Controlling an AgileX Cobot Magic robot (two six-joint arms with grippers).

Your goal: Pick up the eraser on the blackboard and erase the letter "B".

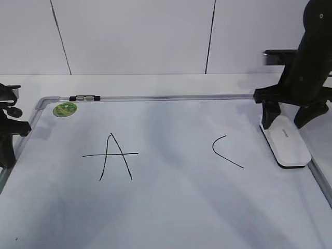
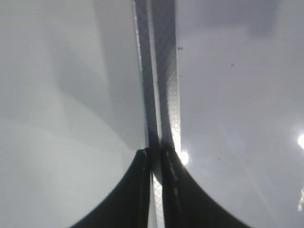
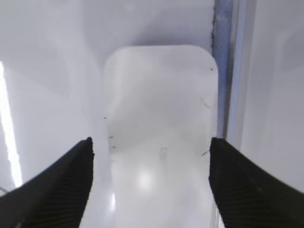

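With our right hand [image 3: 151, 180] spread wide astride the eraser [image 1: 286, 141] at the right of the frame, squeezing unevenly could skid it against the blackboard [image 1: 171, 207] frame.

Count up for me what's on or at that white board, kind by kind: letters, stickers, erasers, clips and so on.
Handwritten letters: 2, an A and a C; no B shows
Green sticker: 1
White eraser: 1
Small clip on the frame: 1
Robot end effectors: 2, left one at the left frame, right one over the eraser
Total: 7
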